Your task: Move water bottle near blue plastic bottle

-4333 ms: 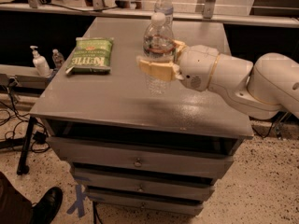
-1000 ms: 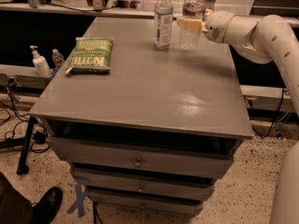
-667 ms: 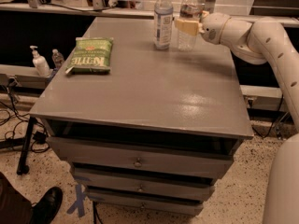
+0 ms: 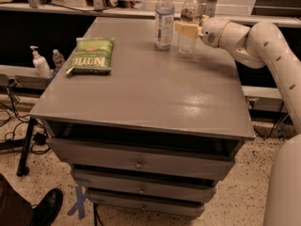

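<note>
The water bottle (image 4: 189, 22), clear with a white cap, stands at the back of the grey table (image 4: 150, 93). It is just right of the blue plastic bottle (image 4: 164, 18), which is taller and has a large white-and-blue label. A small gap separates the two. My gripper (image 4: 187, 30) reaches in from the right and is opening around the water bottle at mid-height. One beige finger (image 4: 185, 29) crosses the front of the bottle. The bottle's base appears to rest on the tabletop.
A green chip bag (image 4: 90, 55) lies on the table's left side. A hand-sanitizer pump bottle (image 4: 39, 63) and a small bottle (image 4: 58, 58) stand on a lower ledge to the left. Drawers (image 4: 138, 161) are below the tabletop. A shoe (image 4: 44, 208) is at the bottom left.
My gripper carried the water bottle from the table's middle to the back right, beside the blue plastic bottle. Over the last second it shifted only slightly left and down.
</note>
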`<state>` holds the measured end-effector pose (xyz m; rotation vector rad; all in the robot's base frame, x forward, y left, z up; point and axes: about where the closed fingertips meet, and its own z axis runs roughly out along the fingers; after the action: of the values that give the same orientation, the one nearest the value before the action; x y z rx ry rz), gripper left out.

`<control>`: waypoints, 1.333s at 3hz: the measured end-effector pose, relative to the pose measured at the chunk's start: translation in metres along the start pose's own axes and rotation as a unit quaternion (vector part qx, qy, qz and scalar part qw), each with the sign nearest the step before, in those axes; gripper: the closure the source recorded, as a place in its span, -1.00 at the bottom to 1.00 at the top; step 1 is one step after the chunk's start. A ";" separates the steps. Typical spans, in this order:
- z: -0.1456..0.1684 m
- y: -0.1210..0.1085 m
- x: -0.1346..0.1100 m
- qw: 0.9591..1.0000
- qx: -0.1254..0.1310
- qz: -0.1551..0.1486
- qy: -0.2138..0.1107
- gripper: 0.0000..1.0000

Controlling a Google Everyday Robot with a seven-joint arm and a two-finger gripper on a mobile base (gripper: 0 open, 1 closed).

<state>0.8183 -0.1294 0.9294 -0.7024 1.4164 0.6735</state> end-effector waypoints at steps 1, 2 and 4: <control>0.003 0.001 0.007 1.000 0.001 0.008 0.000 -0.27; 0.006 0.003 0.012 1.000 0.000 0.014 0.001 -0.74; 0.000 0.007 0.012 1.000 0.001 0.016 0.002 -1.00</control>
<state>0.8138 -0.1248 0.9177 -0.6810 1.4346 0.6961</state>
